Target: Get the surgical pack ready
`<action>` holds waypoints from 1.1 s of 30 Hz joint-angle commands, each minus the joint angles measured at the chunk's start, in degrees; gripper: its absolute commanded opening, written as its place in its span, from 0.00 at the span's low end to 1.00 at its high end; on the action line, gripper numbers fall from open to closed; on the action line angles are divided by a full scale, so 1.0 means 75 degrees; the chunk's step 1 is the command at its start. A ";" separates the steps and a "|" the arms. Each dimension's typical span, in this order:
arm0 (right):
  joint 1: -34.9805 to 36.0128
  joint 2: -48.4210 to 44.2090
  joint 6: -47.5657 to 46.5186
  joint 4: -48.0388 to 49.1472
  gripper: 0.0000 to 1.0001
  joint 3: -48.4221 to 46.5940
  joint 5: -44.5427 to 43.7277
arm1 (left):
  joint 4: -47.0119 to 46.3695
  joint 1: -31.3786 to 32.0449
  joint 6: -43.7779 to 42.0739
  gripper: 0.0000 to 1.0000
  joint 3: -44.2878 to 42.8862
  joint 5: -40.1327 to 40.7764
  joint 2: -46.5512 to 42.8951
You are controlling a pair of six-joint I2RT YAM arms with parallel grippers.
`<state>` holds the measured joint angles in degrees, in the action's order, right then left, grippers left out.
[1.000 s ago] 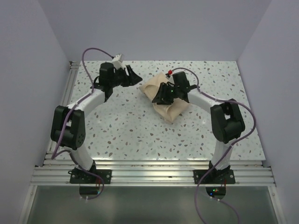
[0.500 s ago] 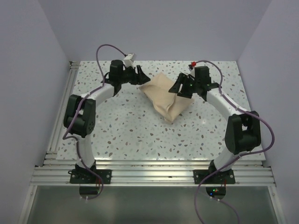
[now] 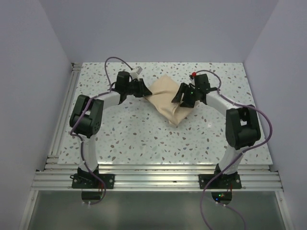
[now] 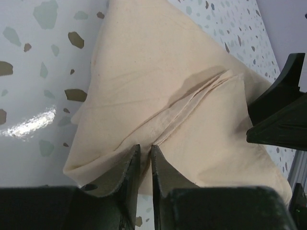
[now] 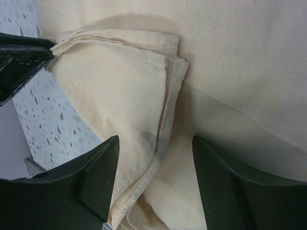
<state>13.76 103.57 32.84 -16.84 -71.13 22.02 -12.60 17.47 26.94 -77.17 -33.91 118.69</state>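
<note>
wrap sheet [image 3: 168, 98]: folded into a beige bundle, lying flat on speckled surface [image 3: 134, 129] | left fingers [image 4: 130, 165]: at wrap sheet's left corner, almost together, pinching its stitched hem | right fingers [image 5: 98, 167]: low over wrap sheet's right side, spread wide, straddling a folded hem edge, gripping nothing

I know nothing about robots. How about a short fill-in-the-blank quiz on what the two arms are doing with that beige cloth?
1. ___ robot arms reach to the beige wrap sheet lying on the speckled table.
2. The right gripper hovers over the sheet's stitched hem with its jaws ___.
3. The left gripper has its jaws nearly ___ on a fold of the sheet.

Missing words: Two; open; shut.
</note>
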 commanded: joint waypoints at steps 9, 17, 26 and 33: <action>0.0825 -0.0285 0.0239 0.1459 0.12 -0.0056 0.1328 | -0.0852 -0.0337 0.0252 0.14 0.2155 0.0008 -0.2324; 0.2323 -0.1246 -0.0522 0.0853 0.08 0.0507 0.0933 | 0.0108 -0.1016 0.0673 0.21 0.2391 0.0736 -0.3263; 0.3871 -0.1060 -0.1507 0.0031 0.42 0.0953 0.0673 | 0.0813 -0.1064 0.0568 0.26 0.1418 0.0877 -0.2866; 0.4212 -0.0965 -0.1554 0.0265 0.74 0.0907 0.1142 | 0.0754 -0.1053 0.0592 0.31 0.0902 0.0561 -0.2279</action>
<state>45.36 97.27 22.57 -15.90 -64.23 28.12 -7.60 9.50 30.94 -67.92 -28.34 100.12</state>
